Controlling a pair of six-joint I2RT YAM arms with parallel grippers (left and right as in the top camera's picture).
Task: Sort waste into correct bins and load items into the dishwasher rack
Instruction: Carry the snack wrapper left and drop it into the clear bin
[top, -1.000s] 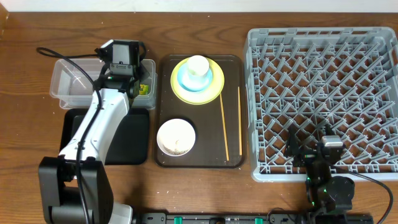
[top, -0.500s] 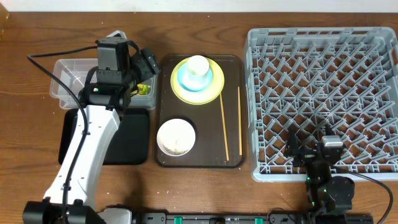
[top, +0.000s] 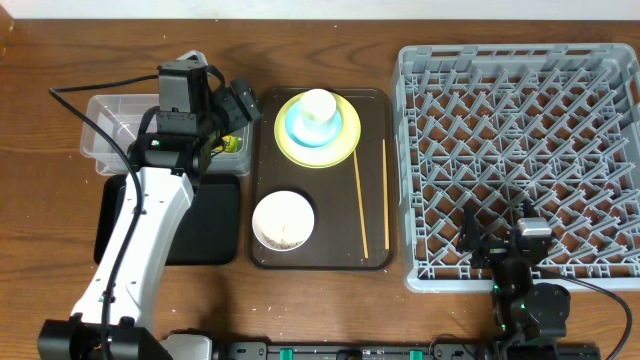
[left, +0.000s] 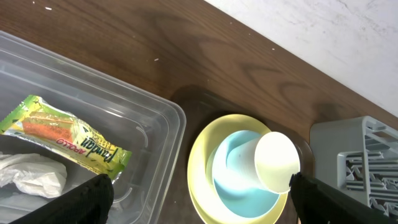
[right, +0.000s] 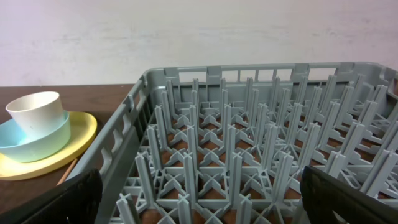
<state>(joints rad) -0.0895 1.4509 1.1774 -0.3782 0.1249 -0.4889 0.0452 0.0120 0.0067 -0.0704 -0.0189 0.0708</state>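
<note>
**A:** State of the left gripper (top: 230, 112)?

**B:** Fingers spread wide, nothing between them. It hangs over the right end of the clear tub (left: 168, 118).

**A:** Where's the waste?

**B:** The snack wrapper (left: 65, 135) lies flat inside the tub at that same right end. The crumpled tissue (left: 34, 174) is in the tub too, right up against the wrapper. One finger hides part of it in the wrist view. The black tray (top: 215, 220) sits just in front of the tub, with the left arm crossing over it.

**A:** Rice?

**B:** Can't tell. The white bowl (top: 283, 220) is on the near-left part of the brown serving tray (top: 330, 215), and from overhead its contents are too small to read.

**A:** Other dishes?

**B:** The yellow plate (top: 345, 145) is at the far end of the serving tray. The light blue bowl (left: 233, 168) sits on the plate and the white cup (left: 277, 162) stands in the bowl. The chopsticks (top: 360, 200) lie lengthwise on the tray's right side, apart from each other and roughly parallel.

**A:** Right side?

**B:** The right gripper (top: 497, 238) is spread wide and holds nothing. It's at the near edge of the dishwasher rack (top: 520, 130), facing in over the pegs. The rack stands on the table (top: 330, 50), just beside the serving tray on its right.
</note>
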